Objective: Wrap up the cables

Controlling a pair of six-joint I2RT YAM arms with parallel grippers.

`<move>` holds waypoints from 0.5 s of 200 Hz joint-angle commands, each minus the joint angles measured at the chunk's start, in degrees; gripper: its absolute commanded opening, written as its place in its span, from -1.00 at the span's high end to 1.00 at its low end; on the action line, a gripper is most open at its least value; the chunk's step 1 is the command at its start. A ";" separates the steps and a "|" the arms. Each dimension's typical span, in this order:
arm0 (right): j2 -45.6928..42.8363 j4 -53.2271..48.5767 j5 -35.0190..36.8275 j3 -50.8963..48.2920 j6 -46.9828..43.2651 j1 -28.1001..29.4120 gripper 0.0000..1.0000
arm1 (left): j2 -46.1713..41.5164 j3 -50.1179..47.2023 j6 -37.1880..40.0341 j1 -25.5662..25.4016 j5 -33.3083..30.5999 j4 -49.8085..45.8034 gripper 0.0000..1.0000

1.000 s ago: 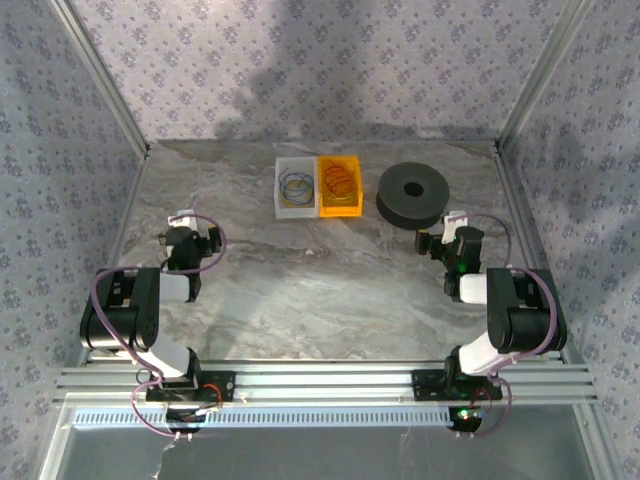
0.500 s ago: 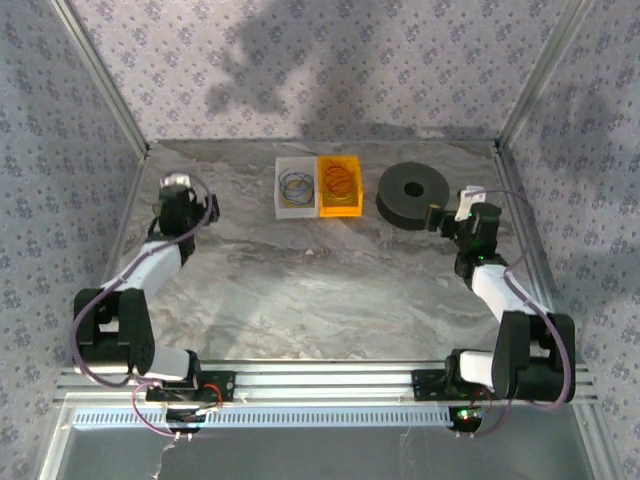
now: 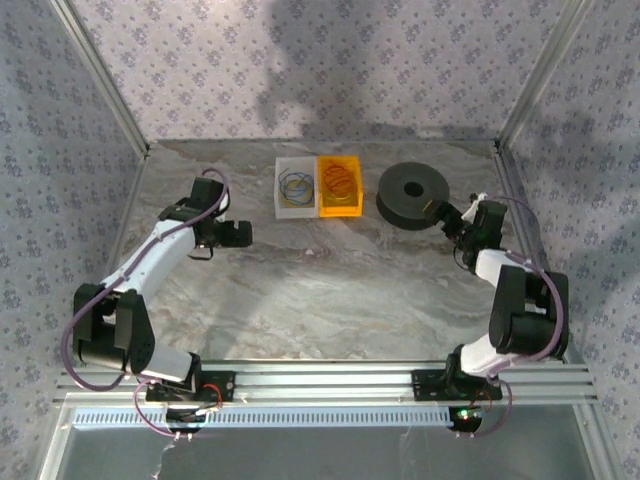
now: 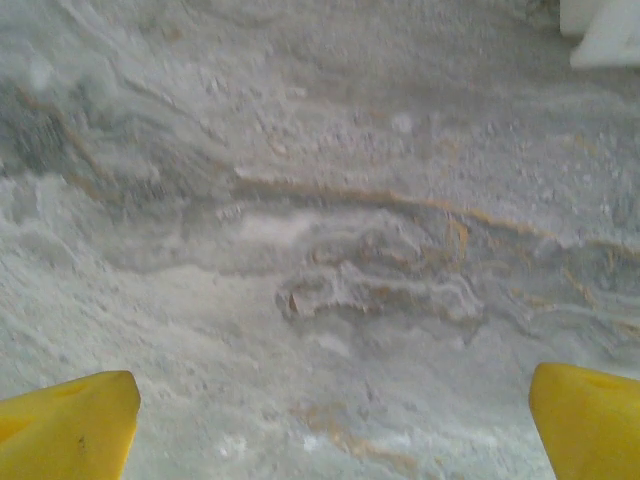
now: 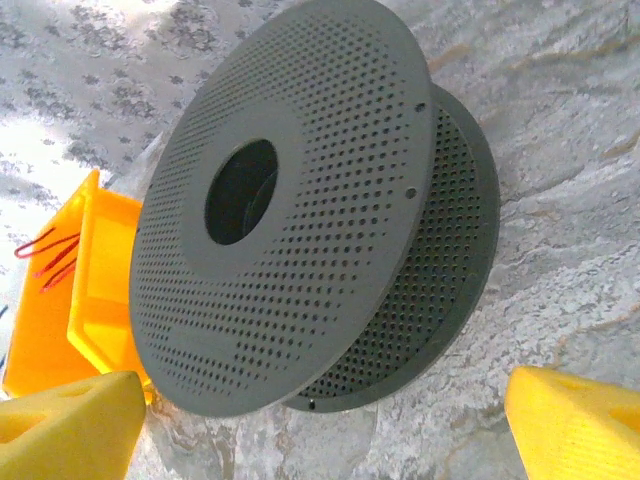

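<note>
Arms extended; right tool agape beside spool, left tool agape.

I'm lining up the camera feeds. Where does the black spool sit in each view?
Top external: black spool lies at the far right of the marble table, just right of the yellow bin.
Right wrist: black spool is at centre, seen close, with the yellow bin at its left.
Left wrist: looks at the marble table, with what is probably the white bin at the upper right.
Shared landmark: the yellow bin beside the spool.
</note>
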 commanded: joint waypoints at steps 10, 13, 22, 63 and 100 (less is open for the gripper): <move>6.21 9.32 -2.84 3.73 8.80 -0.42 -0.81 | -2.92 -0.66 -1.95 -0.68 0.51 -4.06 -0.99; 6.95 9.70 -2.92 3.99 9.22 -0.42 -0.80 | -2.99 -0.63 -1.98 -0.72 0.50 -4.22 -0.99; 8.97 11.21 -3.09 4.70 10.28 -0.34 -0.77 | -3.10 -0.51 -2.00 -0.81 0.23 -4.40 -0.99; 16.82 15.33 -2.44 8.44 13.42 0.23 -0.64 | -3.63 0.52 -1.78 -1.16 -0.39 -5.54 -1.00; 21.17 17.16 -0.65 10.98 15.10 1.29 -0.48 | -3.28 1.58 -1.69 -1.47 -0.60 -6.14 -0.99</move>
